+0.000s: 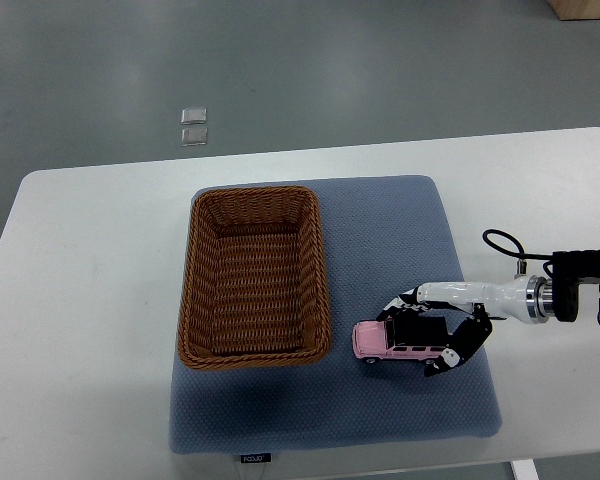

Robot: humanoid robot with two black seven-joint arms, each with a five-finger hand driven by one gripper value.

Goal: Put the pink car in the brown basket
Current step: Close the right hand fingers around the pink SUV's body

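Pink car (405, 343) on blue mat (380, 420), right hand (442, 332) fingers curled around it, brown basket (255, 360) just beside

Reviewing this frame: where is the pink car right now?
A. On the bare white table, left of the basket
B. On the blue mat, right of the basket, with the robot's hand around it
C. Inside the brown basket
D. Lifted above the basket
B. The pink car sits on the blue mat just right of the brown basket, with the right hand curled over it; the basket holds nothing.

Pink car's (400, 345) rear half behind right hand's (442, 330) fingers (467, 345).
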